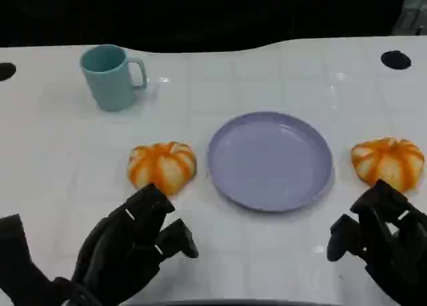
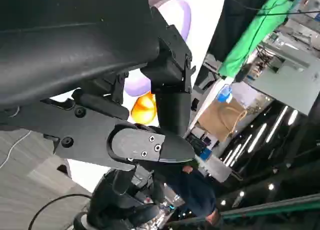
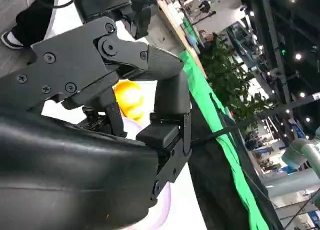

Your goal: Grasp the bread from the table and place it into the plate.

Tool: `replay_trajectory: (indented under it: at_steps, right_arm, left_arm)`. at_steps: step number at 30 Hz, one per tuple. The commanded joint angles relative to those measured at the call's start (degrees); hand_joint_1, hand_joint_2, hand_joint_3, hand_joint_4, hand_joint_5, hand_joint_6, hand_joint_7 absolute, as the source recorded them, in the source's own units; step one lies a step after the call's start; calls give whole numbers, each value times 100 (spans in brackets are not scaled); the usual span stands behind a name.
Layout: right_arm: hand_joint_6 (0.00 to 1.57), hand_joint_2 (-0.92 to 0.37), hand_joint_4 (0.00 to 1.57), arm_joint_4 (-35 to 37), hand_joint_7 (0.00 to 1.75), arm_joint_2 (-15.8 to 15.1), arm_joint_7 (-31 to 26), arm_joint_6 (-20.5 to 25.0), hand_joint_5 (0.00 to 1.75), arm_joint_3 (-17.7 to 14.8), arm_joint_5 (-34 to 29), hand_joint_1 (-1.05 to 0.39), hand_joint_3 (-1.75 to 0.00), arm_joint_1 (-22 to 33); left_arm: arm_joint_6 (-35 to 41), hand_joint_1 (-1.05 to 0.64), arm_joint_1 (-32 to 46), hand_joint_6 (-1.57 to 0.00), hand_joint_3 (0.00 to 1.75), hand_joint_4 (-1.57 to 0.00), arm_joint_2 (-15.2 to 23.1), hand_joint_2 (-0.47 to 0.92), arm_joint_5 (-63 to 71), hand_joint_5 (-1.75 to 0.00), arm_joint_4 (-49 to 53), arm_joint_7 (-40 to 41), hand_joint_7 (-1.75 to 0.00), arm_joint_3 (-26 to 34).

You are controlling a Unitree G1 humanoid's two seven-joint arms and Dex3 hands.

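Note:
Two orange-and-white striped bread rolls lie on the white table. One bread roll [image 1: 162,166] sits just left of the lavender plate [image 1: 269,161], the other bread roll [image 1: 388,161] to the plate's right. The plate holds nothing. My left hand [image 1: 130,243] hovers near the front edge, just in front of the left roll, fingers apart and holding nothing. My right hand [image 1: 383,243] sits in front of the right roll, fingers only slightly spread, holding nothing. In the left wrist view a bread roll [image 2: 143,107] and part of the plate [image 2: 175,9] peek past the fingers. The right wrist view shows a bread roll [image 3: 127,97].
A teal mug [image 1: 110,76] stands at the back left of the table [image 1: 60,146]. Dark round holes mark the table at the far left [image 1: 5,71] and far right [image 1: 395,59]. A person [image 2: 195,190] stands beside the table in the left wrist view.

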Motion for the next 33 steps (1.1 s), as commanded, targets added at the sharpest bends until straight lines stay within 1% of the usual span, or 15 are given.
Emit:
replay_trajectory:
  at_steps: [1,5,9,16,18,21,30,33]
  right_arm:
    - [57,-69,72,-39,156,-39,28,-75,175,-34,-1,-52,-74,45]
    - [57,-69,69,-114,155,-10,11,-52,175,-65,76,-51,-74,121]
    - [57,-70,69,-162,155,-22,-22,-46,175,-61,45,-52,-74,153]
    - [57,-70,69,-202,156,-31,-47,-44,175,-65,19,-53,-73,189]
    - [57,-71,69,-194,156,-29,-33,-51,175,-75,32,-52,-73,199]
    - [57,-71,69,-189,156,-30,-27,-56,175,-76,33,-52,-73,201]
    - [57,-71,70,-168,157,-27,-29,-65,175,-64,10,-52,-72,190]
    - [57,-71,70,-161,157,-3,-21,-87,175,-32,-3,-52,-72,180]
  left_arm:
    - [-7,-61,130,-57,16,-68,23,92,43,-175,-175,163,-152,55]
    - [-73,-63,371,-56,15,-68,-84,92,142,-175,-423,425,-151,-3]
    - [-115,-63,420,-53,17,-67,-93,92,200,-175,-474,417,-157,-23]
    - [-131,-63,413,-51,19,-66,-117,92,238,-175,-464,410,-157,-13]
    - [-104,-62,389,-54,16,-66,-129,92,211,-175,-455,425,-151,2]
    - [-88,-61,383,-55,15,-66,-137,92,202,-175,-457,441,-148,10]
    - [-49,-60,342,-57,15,-67,-127,92,136,-175,-424,406,-147,47]
    - [-535,-58,282,-53,23,-63,35,92,494,-175,-310,136,-148,-40]
